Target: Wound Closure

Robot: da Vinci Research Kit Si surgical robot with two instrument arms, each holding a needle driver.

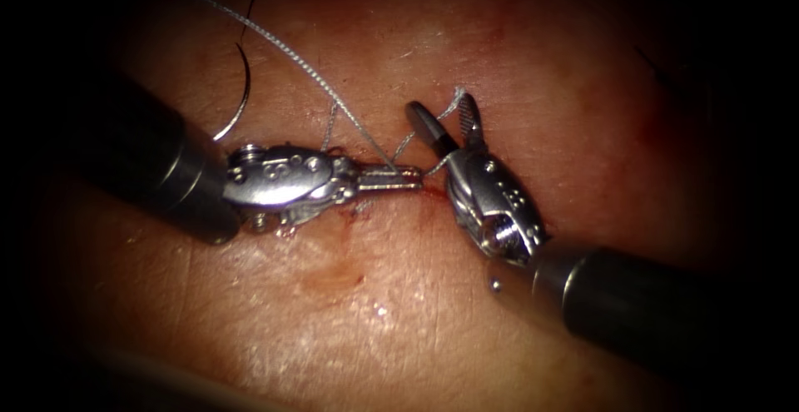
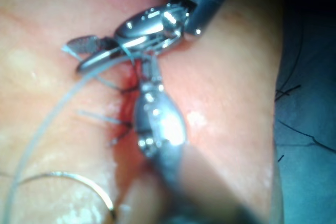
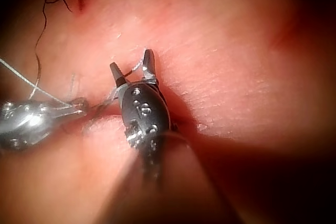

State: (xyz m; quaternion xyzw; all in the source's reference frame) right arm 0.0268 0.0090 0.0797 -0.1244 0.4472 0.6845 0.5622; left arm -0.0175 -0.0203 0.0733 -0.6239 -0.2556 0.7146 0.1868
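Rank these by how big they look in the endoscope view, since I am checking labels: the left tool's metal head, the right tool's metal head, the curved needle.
1. Left tool head and right tool head look alike; no ranking.
2. Needle, thinnest, lying free on the tissue.

Left jaws shut on thread; right jaws open.

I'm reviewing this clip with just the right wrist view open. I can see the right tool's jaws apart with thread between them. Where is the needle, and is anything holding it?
Observer: In the endoscope view the needle lies loose on the tissue, just above the wrist end of the left tool. Neither tool holds it.
Operator: What is the left tool gripping, then?
Observer: Its jaws are shut on the thread, close beside the right tool, which holds nothing. A long strand runs from the left tool's jaws toward the endoscope view's upper left.
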